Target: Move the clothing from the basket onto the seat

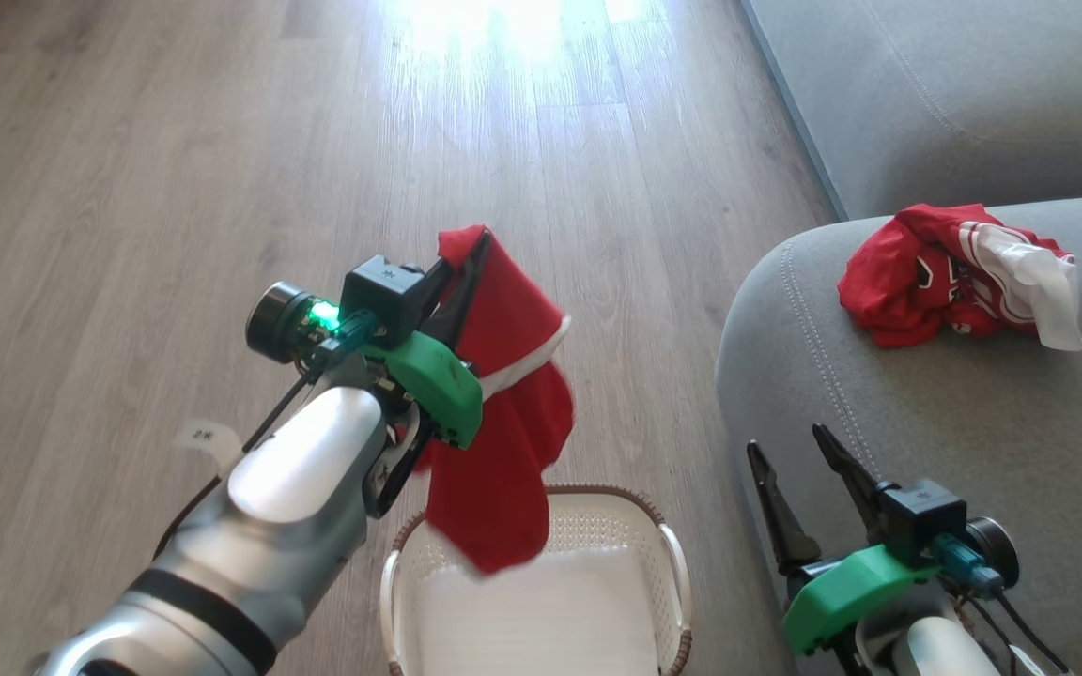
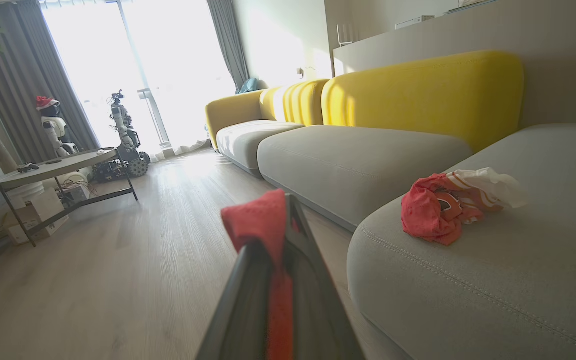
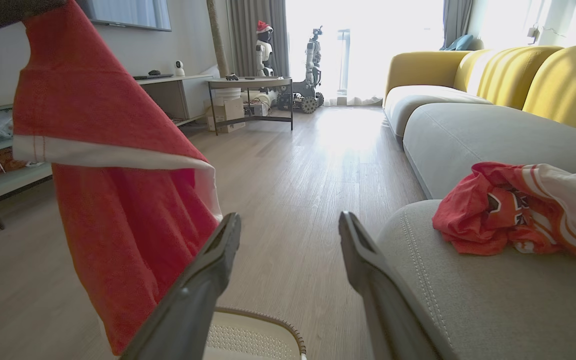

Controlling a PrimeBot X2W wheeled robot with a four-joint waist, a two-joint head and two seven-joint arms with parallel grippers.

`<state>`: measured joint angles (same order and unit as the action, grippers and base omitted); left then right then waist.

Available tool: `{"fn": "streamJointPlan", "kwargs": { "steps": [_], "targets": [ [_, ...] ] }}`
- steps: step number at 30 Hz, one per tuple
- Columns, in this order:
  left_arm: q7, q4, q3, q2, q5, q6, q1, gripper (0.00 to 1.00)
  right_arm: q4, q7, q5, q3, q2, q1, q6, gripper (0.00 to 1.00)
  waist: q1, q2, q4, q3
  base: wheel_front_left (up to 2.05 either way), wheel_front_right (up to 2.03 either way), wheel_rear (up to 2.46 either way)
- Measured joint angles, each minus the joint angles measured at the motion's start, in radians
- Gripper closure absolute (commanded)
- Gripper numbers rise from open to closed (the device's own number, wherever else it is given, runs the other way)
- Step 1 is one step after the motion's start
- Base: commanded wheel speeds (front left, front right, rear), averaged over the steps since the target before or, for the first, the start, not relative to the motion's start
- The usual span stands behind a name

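Note:
My left gripper is shut on a red garment with white trim, which hangs from it above the cream basket at the bottom centre. In the left wrist view the red cloth is pinched between the fingers. The other red garment with a white sleeve and dark lettering lies crumpled on the grey seat at the right. My right gripper stands open and empty over the seat's front edge, beside the basket. In the right wrist view the hanging garment is at left and the crumpled garment at right.
Wooden floor stretches ahead and to the left. More grey cushions with yellow backs line the right side. A round-topped table with boxes beneath and another robot stand far off by the bright window.

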<state>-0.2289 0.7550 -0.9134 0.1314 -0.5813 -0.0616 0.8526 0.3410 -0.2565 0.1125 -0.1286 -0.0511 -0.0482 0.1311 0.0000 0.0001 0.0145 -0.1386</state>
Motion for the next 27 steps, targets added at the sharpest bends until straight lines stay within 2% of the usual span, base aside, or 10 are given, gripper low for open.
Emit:
{"fn": "streamJointPlan", "kwargs": {
  "steps": [9,19,27],
  "targets": [
    [0.012,-0.028,-0.007,-0.008,0.001,0.000,0.050,1.00,0.073,0.010,-0.064,-0.039,0.000,-0.049,0.000,0.00,0.0000,0.0000,0.008,-0.002,0.00,0.00,0.00],
    [0.035,-0.075,-0.031,-0.039,0.003,-0.019,0.077,1.00,0.198,0.010,-0.072,-0.161,-0.001,-0.218,0.000,0.00,0.0000,0.0000,0.018,-0.002,0.00,0.00,0.00],
    [0.035,-0.121,-0.047,-0.039,0.005,-0.019,0.076,1.00,0.293,0.008,-0.126,-0.179,-0.017,-0.278,0.000,0.00,0.0000,0.0000,0.048,-0.002,0.00,0.00,0.00]
  ]
}}
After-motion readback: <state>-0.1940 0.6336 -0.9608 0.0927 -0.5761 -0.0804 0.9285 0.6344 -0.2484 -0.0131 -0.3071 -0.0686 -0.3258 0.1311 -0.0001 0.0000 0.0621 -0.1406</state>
